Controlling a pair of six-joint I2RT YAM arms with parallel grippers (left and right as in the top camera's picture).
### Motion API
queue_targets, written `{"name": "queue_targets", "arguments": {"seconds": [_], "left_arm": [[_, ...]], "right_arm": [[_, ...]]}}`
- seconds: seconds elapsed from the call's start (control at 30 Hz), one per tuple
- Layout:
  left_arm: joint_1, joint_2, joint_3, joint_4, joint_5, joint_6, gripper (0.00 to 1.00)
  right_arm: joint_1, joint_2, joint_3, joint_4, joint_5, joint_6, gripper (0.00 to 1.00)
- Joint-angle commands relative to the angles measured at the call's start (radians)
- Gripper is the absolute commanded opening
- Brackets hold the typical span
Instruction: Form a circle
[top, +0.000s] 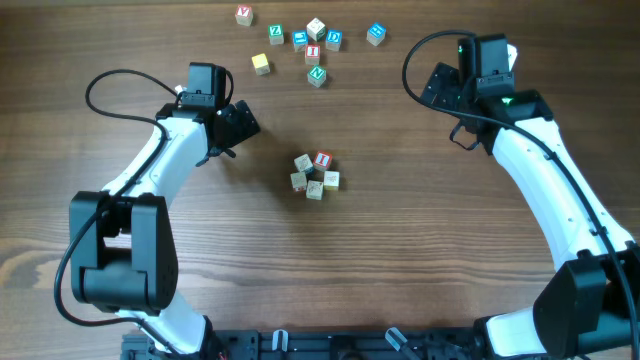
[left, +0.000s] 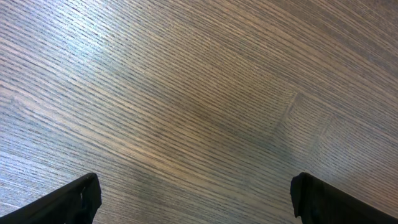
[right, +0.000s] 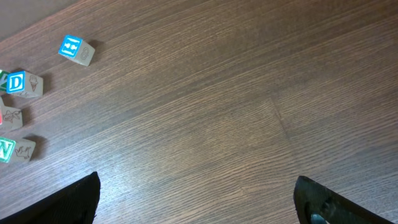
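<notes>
The circle (top: 314, 189) is a tight ring of small cream cubes at the table's middle, one of them red-faced (top: 322, 160). My left gripper (top: 250, 122) hovers open to its upper left, well apart from it. In the left wrist view, that gripper (left: 196, 196) has only bare wood between its dark fingertips (left: 78, 202). My right gripper (top: 433, 90) stands open at the far right, away from the ring. In the right wrist view, its jaws (right: 196, 199) are spread wide over bare table. Neither wrist view shows the ring.
Several loose letter cubes (top: 312, 54) lie scattered along the far edge, among them a yellow one (top: 261, 64) and a blue one (top: 376, 34). The right wrist view catches a blue cube (right: 76, 50), a "D" cube (right: 23, 83) and a green-lettered cube (right: 15, 150) at its left edge.
</notes>
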Motion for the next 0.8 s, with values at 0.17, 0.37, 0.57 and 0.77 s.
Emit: {"name": "queue_targets", "arguments": {"seconds": [0.17, 0.37, 0.57, 0.77], "left_arm": [[0.004, -0.024, 0.015, 0.002, -0.017, 0.004, 1.0], [0.003, -0.025, 0.015, 0.002, -0.017, 0.004, 1.0], [-0.002, -0.025, -0.005, 0.002, -0.017, 0.004, 1.0], [-0.031, -0.034, -0.087, 0.001, -0.017, 0.004, 1.0]], "right_arm": [[0.0, 0.003, 0.002, 0.002, 0.014, -0.011, 1.0], [0.0, 0.003, 0.002, 0.002, 0.014, -0.011, 1.0], [0.0, 0.003, 0.002, 0.002, 0.014, -0.012, 1.0], [0.0, 0.003, 0.002, 0.002, 0.014, -0.012, 1.0]]}}
